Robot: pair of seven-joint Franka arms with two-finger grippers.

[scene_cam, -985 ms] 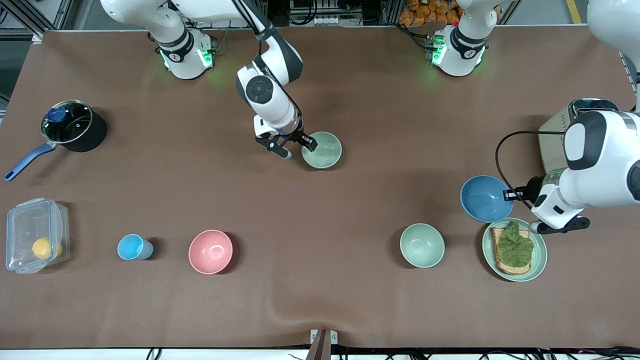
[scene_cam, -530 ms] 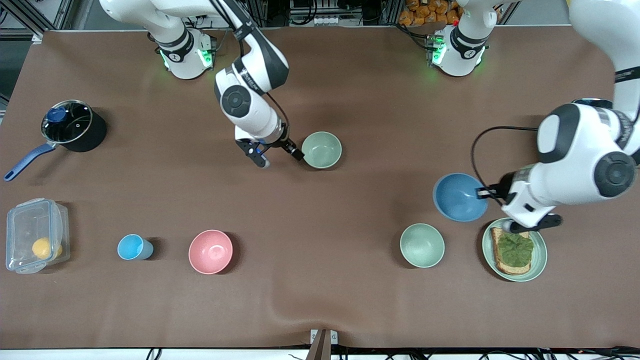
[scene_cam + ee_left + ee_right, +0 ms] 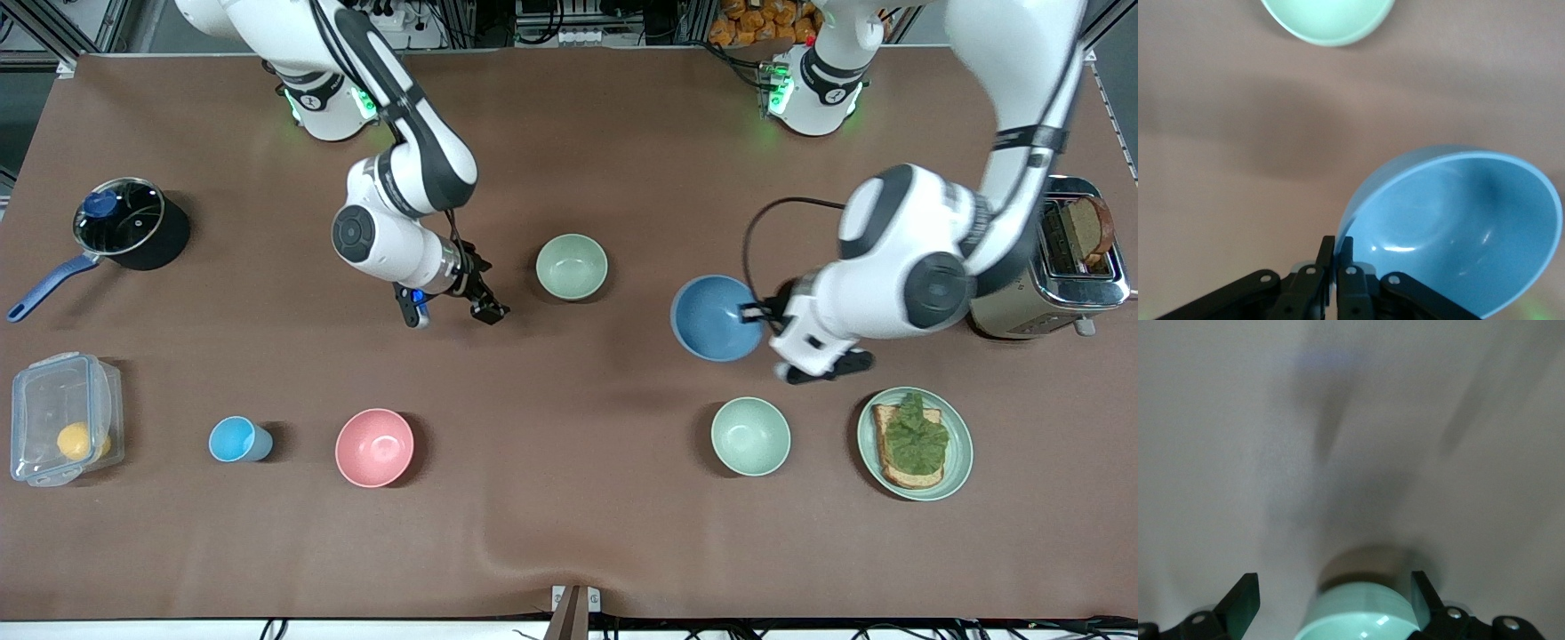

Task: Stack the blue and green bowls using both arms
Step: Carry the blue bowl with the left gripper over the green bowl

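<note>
The green bowl (image 3: 572, 266) stands upright and empty on the table, toward the middle. My right gripper (image 3: 452, 310) is open and empty, a short way off the bowl toward the right arm's end. In the right wrist view the green bowl (image 3: 1361, 617) shows low between the open fingers of the right gripper (image 3: 1333, 603). My left gripper (image 3: 757, 313) is shut on the rim of the blue bowl (image 3: 711, 317) and holds it tilted above the table, between the green bowl and the toaster. The left wrist view shows the left gripper (image 3: 1337, 252) pinching the blue bowl's (image 3: 1458, 227) rim.
A paler mint-green bowl (image 3: 750, 436) (image 3: 1328, 20) and a plate with toast (image 3: 956, 462) stand nearer the camera than the blue bowl. A toaster (image 3: 1067, 262) is at the left arm's end. A pink bowl (image 3: 374, 447), light-blue cup (image 3: 236, 439), plastic box (image 3: 62, 431) and pot (image 3: 124, 222) are toward the right arm's end.
My left gripper has carried the blue bowl from beside the plate toward the green bowl. My right gripper has come off the green bowl's rim and drawn away toward the right arm's end.
</note>
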